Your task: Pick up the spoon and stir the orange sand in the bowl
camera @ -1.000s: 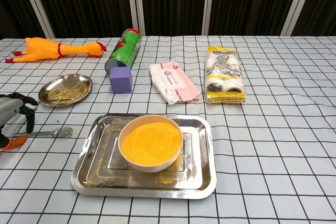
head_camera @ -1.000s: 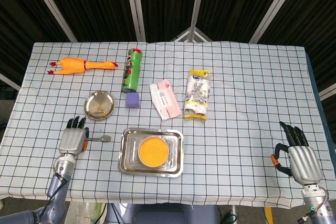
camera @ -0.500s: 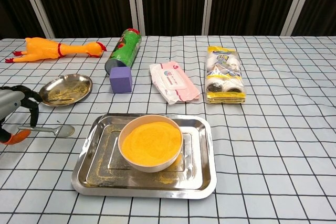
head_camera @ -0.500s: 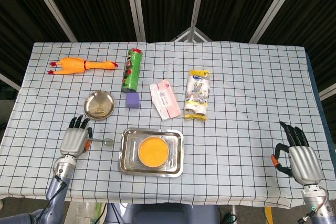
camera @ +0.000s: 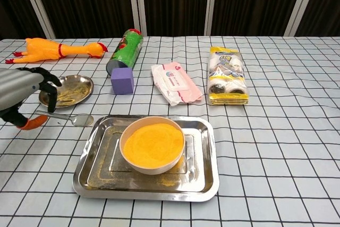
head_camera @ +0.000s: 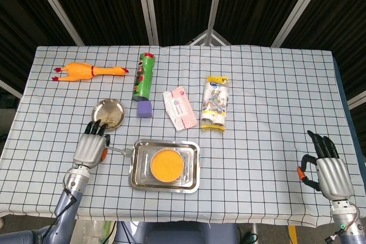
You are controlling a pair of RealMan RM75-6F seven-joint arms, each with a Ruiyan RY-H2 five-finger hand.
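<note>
Where black curtains back the checked tablecloth (head_camera: 257, 84), left hand (camera: 21, 94) grips spoon (camera: 71, 117); right hand (head_camera: 327, 170) empty, fingers apart; labels illegible.

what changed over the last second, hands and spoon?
The left hand has lifted the spoon off the cloth and carried it toward the tray, so its tip now hangs near the tray's left edge, short of the bowl of orange sand. The right hand stayed raised over the table's far right. The bowl, the tray and the small dish have not moved.
</note>
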